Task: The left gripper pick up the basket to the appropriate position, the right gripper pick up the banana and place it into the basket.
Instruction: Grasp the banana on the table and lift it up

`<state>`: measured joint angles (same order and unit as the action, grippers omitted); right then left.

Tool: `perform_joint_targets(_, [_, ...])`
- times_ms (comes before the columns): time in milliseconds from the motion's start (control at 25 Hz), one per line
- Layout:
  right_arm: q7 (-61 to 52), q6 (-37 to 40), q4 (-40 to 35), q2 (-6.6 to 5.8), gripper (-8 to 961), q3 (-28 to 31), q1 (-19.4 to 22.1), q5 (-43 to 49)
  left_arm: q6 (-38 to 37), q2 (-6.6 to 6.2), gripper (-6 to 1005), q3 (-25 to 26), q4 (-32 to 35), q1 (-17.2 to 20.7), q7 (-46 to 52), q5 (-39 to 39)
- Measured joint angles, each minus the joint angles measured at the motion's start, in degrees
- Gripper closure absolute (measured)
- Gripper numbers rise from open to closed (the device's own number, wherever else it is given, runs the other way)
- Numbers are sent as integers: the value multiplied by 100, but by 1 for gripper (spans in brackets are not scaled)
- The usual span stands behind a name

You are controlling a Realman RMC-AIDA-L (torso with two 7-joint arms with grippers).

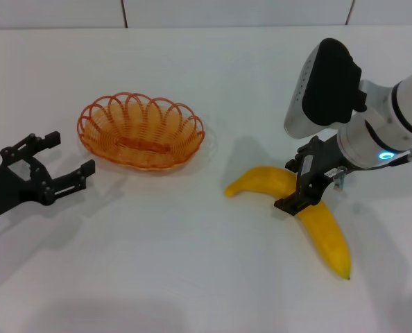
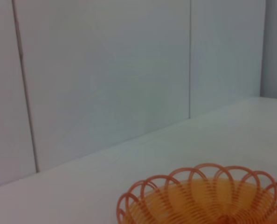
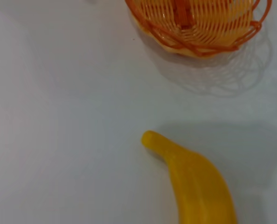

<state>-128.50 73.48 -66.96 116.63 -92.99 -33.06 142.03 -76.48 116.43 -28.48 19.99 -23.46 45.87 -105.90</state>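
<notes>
The orange wire basket [image 1: 141, 130] stands empty on the white table, left of centre. My left gripper [image 1: 67, 157] is open, low at the table's left and a short way left of the basket, not touching it. The left wrist view shows the basket's rim [image 2: 204, 196]. The yellow banana [image 1: 327, 236] lies on the table to the right. My right gripper [image 1: 315, 190] is open and low over the banana's bend, one finger on each side. The right wrist view shows the banana [image 3: 199, 186] below and the basket [image 3: 194, 23] beyond it.
The white table [image 1: 192, 277] runs to a pale panelled wall [image 1: 227, 10] at the back. There is bare table surface between the basket and the banana and along the front.
</notes>
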Motion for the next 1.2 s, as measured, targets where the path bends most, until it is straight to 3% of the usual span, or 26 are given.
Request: perform_joint_targets(1200, [-273, 70, 67, -10, 184, 46, -107, 0, 11, -7, 106, 0, -4, 38, 33, -132])
